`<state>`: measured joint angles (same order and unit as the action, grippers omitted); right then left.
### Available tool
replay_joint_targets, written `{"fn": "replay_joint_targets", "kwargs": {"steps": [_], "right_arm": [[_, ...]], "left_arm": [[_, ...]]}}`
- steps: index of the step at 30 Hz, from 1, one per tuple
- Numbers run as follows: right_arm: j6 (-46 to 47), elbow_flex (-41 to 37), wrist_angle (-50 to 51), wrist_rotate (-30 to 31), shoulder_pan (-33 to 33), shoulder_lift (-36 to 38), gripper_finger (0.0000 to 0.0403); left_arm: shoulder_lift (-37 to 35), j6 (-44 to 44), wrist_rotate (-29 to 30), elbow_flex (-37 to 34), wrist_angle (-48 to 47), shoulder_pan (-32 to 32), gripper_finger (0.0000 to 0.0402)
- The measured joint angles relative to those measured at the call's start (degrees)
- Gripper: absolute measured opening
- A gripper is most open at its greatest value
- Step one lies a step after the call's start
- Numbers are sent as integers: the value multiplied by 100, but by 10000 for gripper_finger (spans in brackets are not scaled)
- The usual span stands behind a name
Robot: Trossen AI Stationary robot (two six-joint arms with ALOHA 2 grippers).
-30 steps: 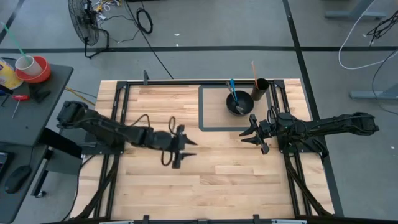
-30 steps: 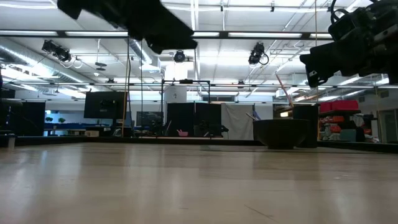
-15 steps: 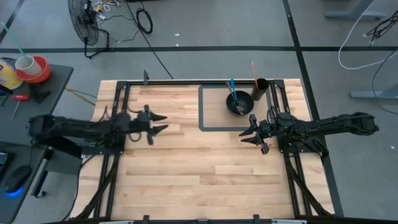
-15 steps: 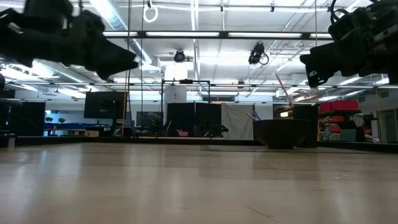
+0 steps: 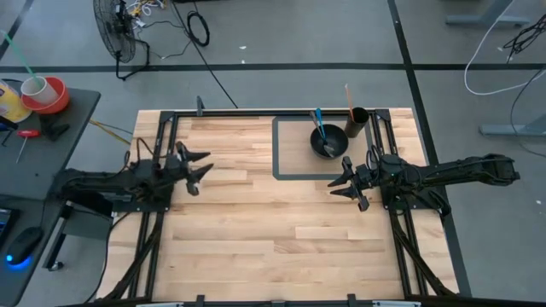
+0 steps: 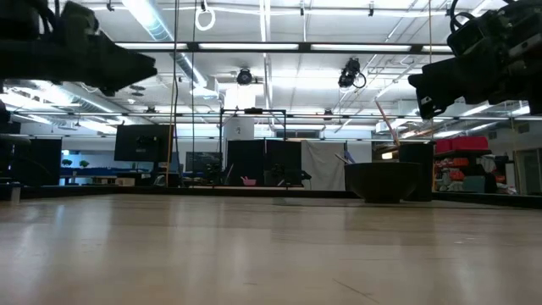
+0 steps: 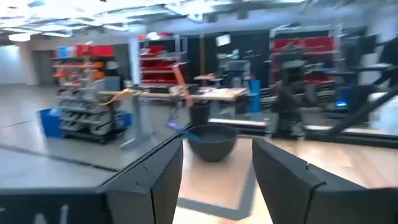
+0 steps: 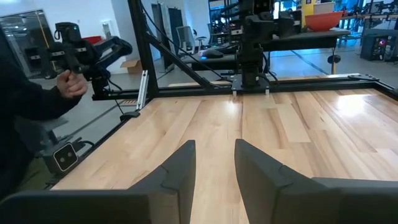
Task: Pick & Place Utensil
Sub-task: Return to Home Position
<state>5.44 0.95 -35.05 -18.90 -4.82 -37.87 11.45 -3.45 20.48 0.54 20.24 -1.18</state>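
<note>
A dark bowl [image 5: 328, 141] stands on the table's far right part, inside a dark rectangular outline [image 5: 275, 149]. A blue-handled utensil [image 5: 318, 122] lies in the bowl, its handle leaning on the far rim. Next to it stands a dark cup [image 5: 357, 122] with a thin wooden stick [image 5: 347, 97] upright in it. My left gripper [image 5: 196, 166] hovers open near the table's left edge, and its wrist view shows the bowl [image 7: 211, 140] far ahead. My right gripper [image 5: 345, 182] hovers open just near of the bowl, pointing toward the table's left.
Black frame rails [image 5: 162, 136] run along the table's left, far and right sides. In the right wrist view a person's hand [image 8: 71, 87] holds a device beyond the table's left edge. Bare wood [image 5: 273, 230] spans the table's middle and near part.
My left arm has drawn back from the table's middle toward the left edge and somewhat toward the far edge. Its gripper stayed open and now points toward the table's right. The right arm, bowl and cup kept still.
</note>
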Motion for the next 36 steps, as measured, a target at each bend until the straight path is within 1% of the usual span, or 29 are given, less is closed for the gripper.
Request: {"fn": "replay_joint_targets", "kwargs": {"steps": [4, 7, 11, 16, 20, 26, 29, 36], "right_arm": [[1, 0, 0, 0, 0, 0, 114], [1, 0, 0, 0, 0, 0, 114], [2, 0, 0, 0, 0, 0, 114], [0, 0, 0, 0, 0, 0, 114], [2, 0, 0, 0, 0, 0, 114], [1, 0, 0, 0, 0, 0, 114], [1, 0, 0, 0, 0, 0, 114], [1, 0, -1, 0, 0, 0, 114]], "left_arm": [[-499, 208, -217, 0, -582, 349, 197], [-718, 309, -270, 0, -887, 537, 197], [-786, 174, -340, 0, -1025, 692, 197], [-723, 251, -472, -2, -1584, 722, 197], [-730, 527, -482, 0, -1640, 720, 197], [-735, 1473, -480, 0, -1634, 720, 197], [-735, 1633, -477, 0, -1634, 720, 197], [-735, 1631, -475, 0, -1639, 720, 197]]}}
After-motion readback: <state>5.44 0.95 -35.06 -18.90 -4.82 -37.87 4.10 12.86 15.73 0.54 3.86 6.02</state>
